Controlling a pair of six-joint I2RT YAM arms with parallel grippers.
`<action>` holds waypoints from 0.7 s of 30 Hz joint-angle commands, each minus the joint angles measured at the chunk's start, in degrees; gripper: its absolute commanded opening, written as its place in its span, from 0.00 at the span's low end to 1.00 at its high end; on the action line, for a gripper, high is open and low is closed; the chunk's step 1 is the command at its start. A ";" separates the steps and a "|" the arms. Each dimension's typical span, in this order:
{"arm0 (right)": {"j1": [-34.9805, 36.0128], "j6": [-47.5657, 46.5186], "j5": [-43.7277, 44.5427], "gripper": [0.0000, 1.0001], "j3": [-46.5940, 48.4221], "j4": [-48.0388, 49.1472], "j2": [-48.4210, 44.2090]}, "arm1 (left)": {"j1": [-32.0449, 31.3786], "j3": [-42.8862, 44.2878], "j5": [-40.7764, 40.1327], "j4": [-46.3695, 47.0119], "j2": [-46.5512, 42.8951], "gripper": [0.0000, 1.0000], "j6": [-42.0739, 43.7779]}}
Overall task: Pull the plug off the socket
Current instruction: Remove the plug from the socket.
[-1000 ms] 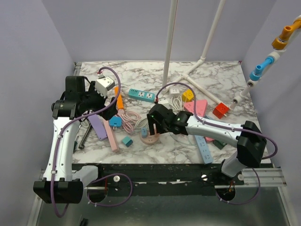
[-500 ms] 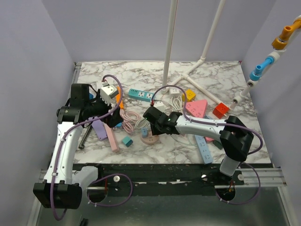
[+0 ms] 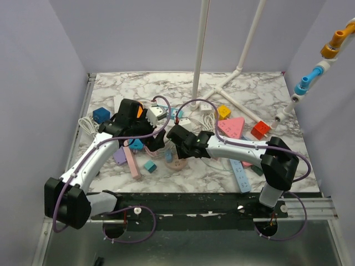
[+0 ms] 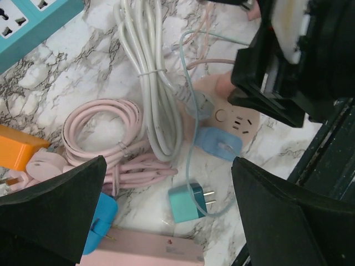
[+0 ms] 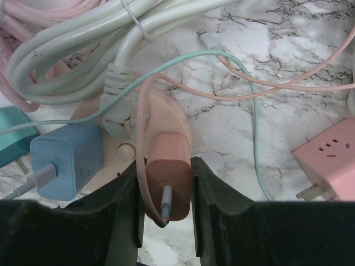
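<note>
Setting: A marble tabletop point(image 3: 166, 88) is shown, closed in by plain lavender walls and strewn with strips, plugs and cables.
Front edge: A blue power strip point(image 3: 242, 178) is laid towards the front right corner, and a pink strip point(image 3: 132, 163) left of the middle.
Task's thing: The round pink socket point(image 5: 172, 113) is found just behind the middle of the front edge. The salmon plug point(image 5: 169, 191) is stood in it.
Right claw: The right gripper point(image 5: 165, 166) is brought down over the socket, and the salmon plug is pinched between its fingers point(image 5: 125, 210), one against each side.
Holders: No box, tray or bin is seen. Only the socket holds other things: the salmon plug, a blue charger point(image 5: 69, 158) and a white plug point(image 5: 116, 111) whose bundled white cable point(image 5: 83, 44) runs off behind it.
Left claw: The left gripper point(image 4: 169, 162) is held spread wide above the clutter just left of the socket, and nothing is gripped.
Beside: A loose teal plug point(image 4: 188, 202) is laid unplugged near the socket.
Progress: The grasp is judged made. The plug looks seated, so the pull out of the socket is left to do.
Left to do: The socket may need steadying, since nothing is seen to hold it down.
Farther back: A teal power strip point(image 4: 33, 22) is laid past the cables, towards the far edge.
</note>
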 commanded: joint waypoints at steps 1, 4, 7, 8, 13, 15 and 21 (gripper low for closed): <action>1.58 -1.96 0.10 0.11 0.50 2.98 -2.74 | -1.32 5.05 -4.66 4.89 6.84 0.99 -0.58; 2.34 -2.01 0.67 0.11 -1.42 5.44 -4.14 | -1.77 8.30 -3.64 3.96 12.06 0.99 -0.33; 3.16 -3.31 1.06 0.10 -2.76 8.45 -5.69 | -2.48 9.23 -3.49 4.21 15.99 0.99 0.41; 3.38 -3.83 1.48 0.10 -3.09 9.25 -6.06 | -2.59 9.41 -3.47 4.30 17.00 0.98 0.69; 4.47 -5.94 4.62 0.07 -4.20 12.00 -8.43 | -2.69 10.97 0.64 1.48 21.58 0.99 1.74; 4.94 -7.19 5.95 0.06 -5.60 14.26 -10.04 | -2.69 11.31 2.98 0.48 22.52 0.98 2.20; 6.68 -11.73 9.19 0.02 -9.10 20.06 -13.51 | -2.64 13.75 7.95 -4.78 25.86 0.98 5.25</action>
